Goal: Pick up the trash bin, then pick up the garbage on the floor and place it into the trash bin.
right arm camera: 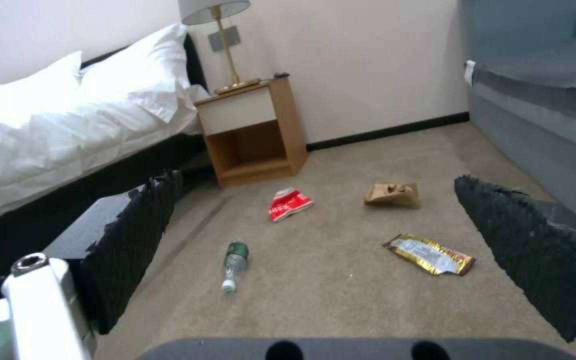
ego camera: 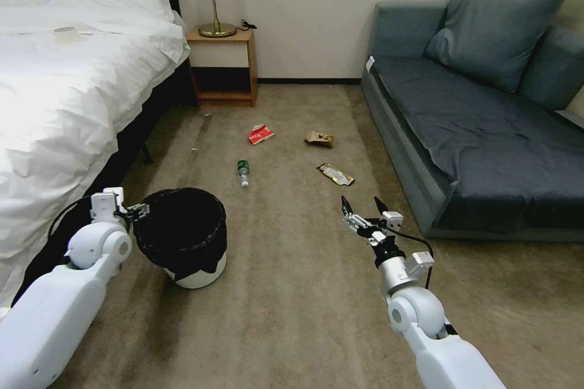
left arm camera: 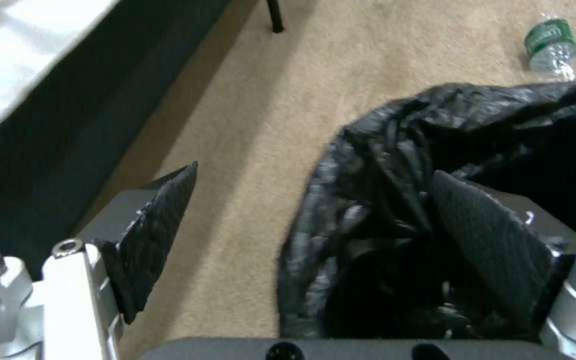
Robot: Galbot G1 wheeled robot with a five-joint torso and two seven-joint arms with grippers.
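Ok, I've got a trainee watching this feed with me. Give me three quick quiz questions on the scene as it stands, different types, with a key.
1. True or false: the left gripper is open, straddling the bag-lined rim of the trash bin.
2. Which litter item lies nearest the right gripper?
A. bottle
B. yellow-black wrapper
C. red-and-white packet
3. Fill in: the tan paper bag lies on the ____.

Key: 1 true; 2 B; 3 carpet.
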